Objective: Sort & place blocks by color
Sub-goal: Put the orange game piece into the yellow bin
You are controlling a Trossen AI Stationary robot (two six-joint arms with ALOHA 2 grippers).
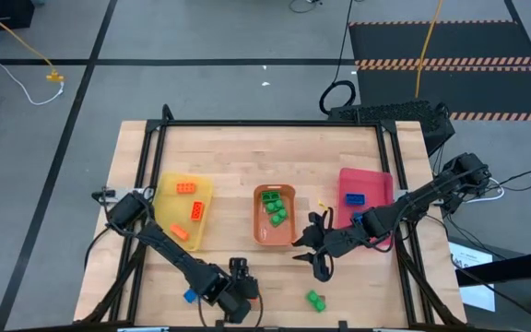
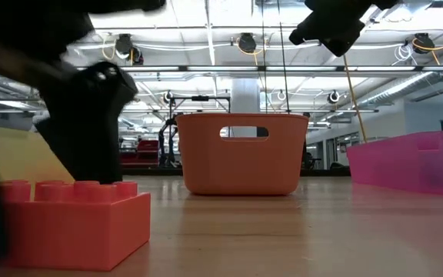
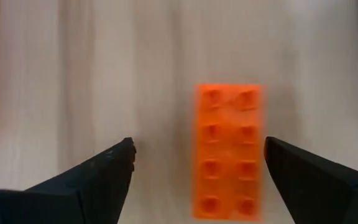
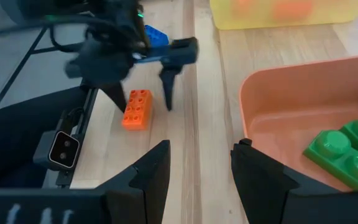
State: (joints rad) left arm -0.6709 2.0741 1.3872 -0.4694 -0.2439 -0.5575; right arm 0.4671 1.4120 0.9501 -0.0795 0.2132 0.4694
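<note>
An orange studded brick (image 3: pixel 229 152) lies flat on the table near its near edge, also large in the low view's foreground (image 2: pixel 68 223). My left gripper (image 3: pixel 199 146) (image 1: pixel 239 273) is open, with one finger on each side of the brick and not touching it; the right wrist view shows this from the side (image 4: pixel 145 96). In the high view the gripper hides the brick. My right gripper (image 4: pixel 201 152) (image 1: pixel 313 254) is open and empty, beside the orange tray's near right corner. A blue block (image 1: pixel 190 296) and a green block (image 1: pixel 315 300) lie loose on the table.
The yellow tray (image 1: pixel 166 217) holds orange blocks (image 1: pixel 189 187), the orange tray (image 1: pixel 259 226) green blocks (image 1: pixel 273 207), and the pink tray (image 1: pixel 376 180) a blue block (image 1: pixel 354 197). The table's near edge is close behind my left gripper.
</note>
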